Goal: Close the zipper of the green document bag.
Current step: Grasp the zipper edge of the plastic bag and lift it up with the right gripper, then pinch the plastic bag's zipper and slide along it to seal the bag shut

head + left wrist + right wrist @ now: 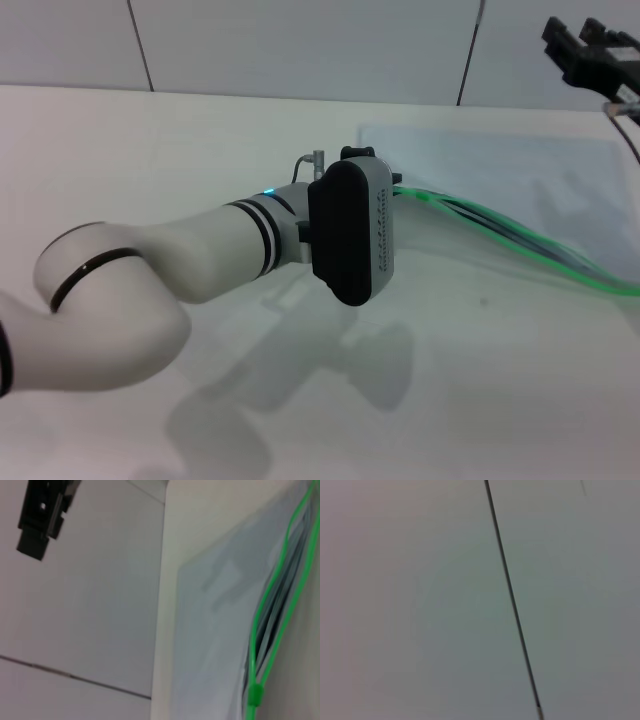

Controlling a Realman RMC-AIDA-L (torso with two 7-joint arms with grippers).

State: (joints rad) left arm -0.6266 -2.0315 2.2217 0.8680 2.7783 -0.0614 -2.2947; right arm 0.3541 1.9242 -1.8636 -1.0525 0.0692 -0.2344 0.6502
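Note:
The green document bag lies with its zipper edge held up off the white table to the right, a translucent pale pouch. Its zipper runs along the near long edge as two bright green strips that stand apart, so the mouth gapes. In the left wrist view the strips meet at a small green slider. My left arm reaches in from the lower left, and its wrist housing sits at the zipper's left end and hides the left gripper. My right gripper hangs high at the far right, away from the bag.
A white wall with dark panel seams rises behind the table. The right gripper also shows far off in the left wrist view. The right wrist view holds only wall and one seam.

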